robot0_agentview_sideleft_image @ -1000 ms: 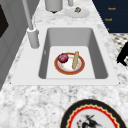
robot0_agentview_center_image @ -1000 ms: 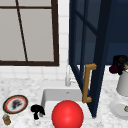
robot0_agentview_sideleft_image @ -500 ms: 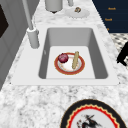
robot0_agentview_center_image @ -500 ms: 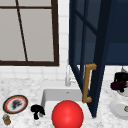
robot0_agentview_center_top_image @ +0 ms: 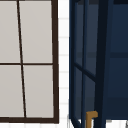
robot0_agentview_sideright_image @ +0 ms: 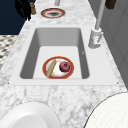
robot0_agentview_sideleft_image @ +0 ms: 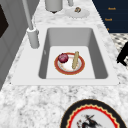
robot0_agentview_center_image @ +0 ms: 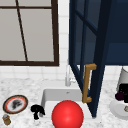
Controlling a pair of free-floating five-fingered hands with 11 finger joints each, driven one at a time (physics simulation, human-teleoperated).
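Left robot hand (robot0_agentview_center_image: 37,110) hung over the bench (robot0_agentview_center_image: 27,86) just left of the sink (robot0_agentview_center_image: 47,96), fingers curled downward, nothing in them. It sat between the sink's left rim and a patterned plate (robot0_agentview_center_image: 15,104) with red-black rim near the bench's left front edge; a small brown jar (robot0_agentview_center_image: 6,119) stood at that plate's front. In the right side view the same robot hand (robot0_agentview_sideright_image: 23,8) hovered at the bench's far front corner beside the jar (robot0_agentview_sideright_image: 32,8) and patterned plate (robot0_agentview_sideright_image: 52,13).

Right robot hand (robot0_agentview_center_image: 122,93) was at the bench's right end, just above a white plate (robot0_agentview_center_image: 117,110) and in front of a grey canister (robot0_agentview_center_image: 123,75); could not tell whether its fingers were apart or together.

In the sink basin lay an orange-rimmed plate (robot0_agentview_sideleft_image: 58,70) carrying a dark red round fruit (robot0_agentview_sideleft_image: 63,58) and a tan stick-shaped item (robot0_agentview_sideleft_image: 75,60), side by side. Faucet (robot0_agentview_sideleft_image: 30,27) stood at the sink's back rim. A red sphere (robot0_agentview_center_image: 67,115) showed in front of the sink in the front view. A dark blue cabinet door (robot0_agentview_center_image: 86,50) with wooden handle (robot0_agentview_center_image: 87,82) stood swung open above the sink, beside a window (robot0_agentview_center_image: 27,32).
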